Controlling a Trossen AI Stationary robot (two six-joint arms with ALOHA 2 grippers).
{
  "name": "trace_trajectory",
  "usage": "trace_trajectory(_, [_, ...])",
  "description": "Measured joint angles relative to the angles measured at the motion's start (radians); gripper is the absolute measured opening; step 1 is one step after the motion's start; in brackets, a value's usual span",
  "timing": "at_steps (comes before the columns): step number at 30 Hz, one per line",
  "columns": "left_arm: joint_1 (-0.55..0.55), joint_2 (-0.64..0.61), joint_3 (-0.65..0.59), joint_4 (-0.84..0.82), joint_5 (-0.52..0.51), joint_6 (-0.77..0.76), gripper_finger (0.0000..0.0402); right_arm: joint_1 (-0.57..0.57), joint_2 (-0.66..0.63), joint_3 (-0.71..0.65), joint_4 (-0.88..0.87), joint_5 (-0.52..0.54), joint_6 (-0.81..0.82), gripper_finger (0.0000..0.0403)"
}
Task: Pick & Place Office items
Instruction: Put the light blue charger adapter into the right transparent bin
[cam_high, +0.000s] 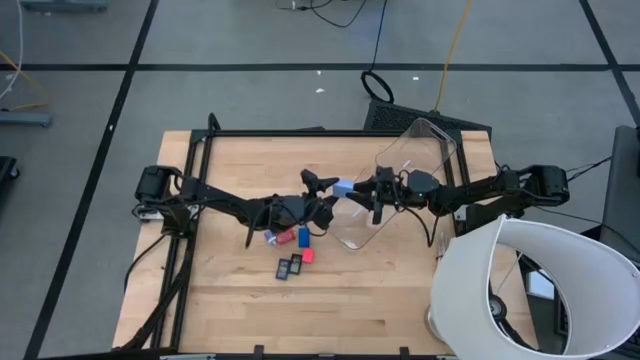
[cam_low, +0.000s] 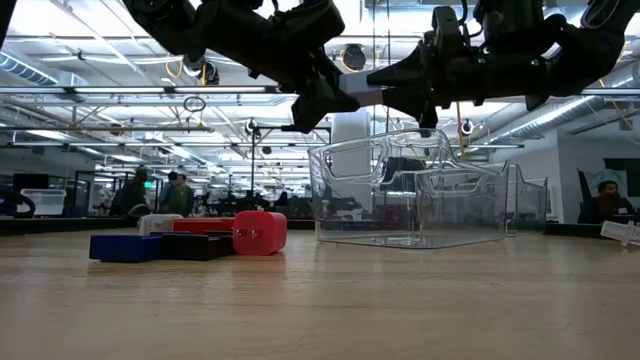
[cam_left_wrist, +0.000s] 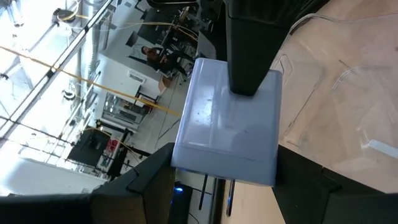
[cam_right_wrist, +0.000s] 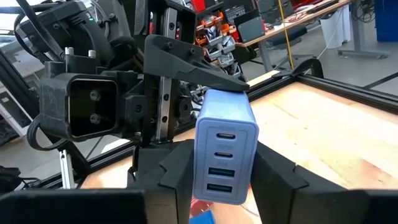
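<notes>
High view: the left gripper (cam_high: 322, 185) and right gripper (cam_high: 372, 188) meet mid-tabletop (cam_high: 240, 310), the right one clamped on the light-blue block (cam_high: 343, 187) just left of the clear bin (cam_high: 420, 150). Low view: remaining office items (cam_low: 190, 238) lie left, the clear bin right. Wrist views: the right arm's jaws grip the block, the left arm's are part open.

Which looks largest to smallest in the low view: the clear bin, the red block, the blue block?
1. clear bin, by far the largest.
2 and 3. blue block and red block: look alike in size. The blue one is wider, the red one taller, and their distance from the camera may differ, so no ranking.
</notes>
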Motion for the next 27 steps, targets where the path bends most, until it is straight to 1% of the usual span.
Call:
trace_trajectory(2, [-0.026,0.001,0.002,-0.003,-0.057,-0.034,0.0236,0.0,-0.011,0.002,-0.022,-0.01,-0.008,0.0115])
trace_trajectory(5, [-0.067,-0.007,0.001,-0.006,-0.165,-0.034,0.0252,-0.007,-0.044,0.001,-0.07,-0.018,-0.047,0.0115])
trace_trajectory(7, [-0.083,-0.025,0.0,-0.01,-0.143,-0.049,0.0262,-0.016,-0.065,-0.001,-0.11,0.004,-0.053,0.0115])
trace_trajectory(10, [-0.094,-0.058,0.001,-0.011,-0.067,-0.1,0.027,-0.014,-0.095,-0.003,-0.142,0.002,-0.054,0.0115])
trace_trajectory(13, [-0.102,-0.089,0.001,-0.028,-0.056,-0.173,0.0272,-0.013,-0.122,-0.001,-0.16,0.0,-0.066,0.0115])
trace_trajectory(15, [-0.101,-0.122,0.001,-0.077,-0.061,-0.239,0.0272,-0.014,-0.139,-0.002,-0.188,0.007,-0.07,0.0115])
trace_trajectory(16, [-0.099,-0.14,0.001,-0.1,-0.039,-0.281,0.0272,-0.014,-0.153,-0.002,-0.204,0.006,-0.073,0.0115])
trace_trajectory(17, [-0.094,-0.163,-0.001,-0.137,0.009,-0.324,0.0273,-0.013,-0.168,-0.002,-0.223,0.006,-0.077,0.0115])
trace_trajectory(18, [-0.085,-0.193,-0.011,-0.176,0.091,-0.361,0.0273,-0.012,-0.184,-0.002,-0.235,0.009,-0.085,0.0115])
trace_trajectory(21, [-0.031,-0.279,-0.039,-0.284,0.426,-0.426,0.0273,-0.013,-0.232,-0.002,-0.313,0.068,-0.109,0.0115])
trace_trajectory(22, [-0.005,-0.307,-0.049,-0.322,0.519,-0.446,0.0273,-0.013,-0.247,-0.002,-0.343,0.089,-0.116,0.0115])
trace_trajectory(24, [0.045,-0.36,-0.065,-0.377,0.654,-0.494,0.0273,-0.013,-0.284,-0.001,-0.391,0.132,-0.134,0.0115])
trace_trajectory(27, [0.117,-0.43,-0.11,-0.408,0.78,-0.564,0.0273,-0.013,-0.34,-0.001,-0.488,0.239,-0.166,0.0115])
